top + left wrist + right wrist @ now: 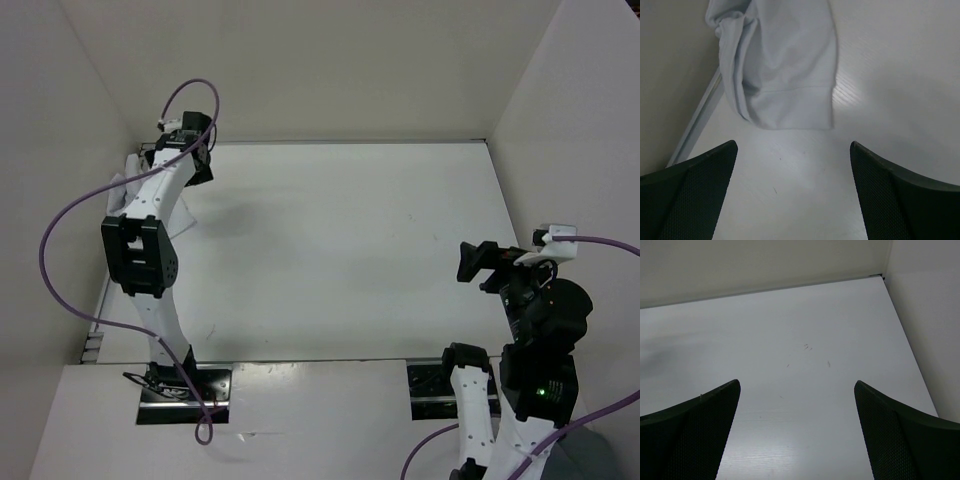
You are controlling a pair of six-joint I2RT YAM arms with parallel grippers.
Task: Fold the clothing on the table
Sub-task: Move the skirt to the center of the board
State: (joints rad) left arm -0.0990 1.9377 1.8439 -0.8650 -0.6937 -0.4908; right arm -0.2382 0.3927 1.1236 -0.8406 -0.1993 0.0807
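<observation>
- The clothing (pixel 785 65) lies bunched at the far left corner of the table (pixel 350 250), close along the left edge. It is white on white and hard to pick out from above.
- The left gripper (pixel 793 150) hangs over that corner with its jaws spread wide and nothing between them. The hemmed end of the clothing sits just past the fingertips, apart from them.
- The right gripper (pixel 797 387) is by the right edge, toward the near side. Its jaws also gape and hold nothing, and it is well apart from the clothing.
- The left arm (pixel 150 220) reaches from the near edge up the left side and covers most of the clothing in the overhead view. Only pale scraps show beside it.
- A purple cable (pixel 60 240) loops out from the left arm past the left edge, toward the wall (pixel 50 120).
- The left wrist view gives what the overhead one hides: soft folds, a stitched hem, and the metal strip (pixel 695 125) of the left edge, with the clothing's folded side against it.
- The right wrist view looks across the tabletop to the far right corner, where a few small dark marks (pixel 807 346) show.
</observation>
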